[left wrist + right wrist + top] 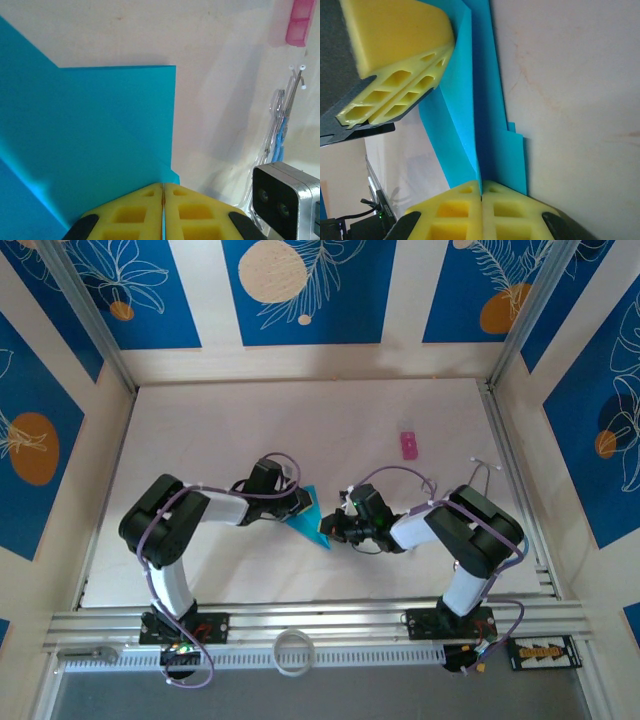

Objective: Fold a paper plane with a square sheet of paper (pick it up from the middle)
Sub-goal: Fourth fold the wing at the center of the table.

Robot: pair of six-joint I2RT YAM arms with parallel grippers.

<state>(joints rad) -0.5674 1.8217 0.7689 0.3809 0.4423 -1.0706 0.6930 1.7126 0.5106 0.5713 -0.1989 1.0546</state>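
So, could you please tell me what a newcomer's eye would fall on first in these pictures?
The folded cyan-blue paper stands out, pinched between the left hand and the right hand near the middle of the table. Next come the dark blue leaf-patterned panels on the walls, and a small pink object lying alone farther right.

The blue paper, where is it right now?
In the top view, the blue paper is near the middle of the table, toward the front, pinched between the shut jaws of the left gripper and the right gripper.
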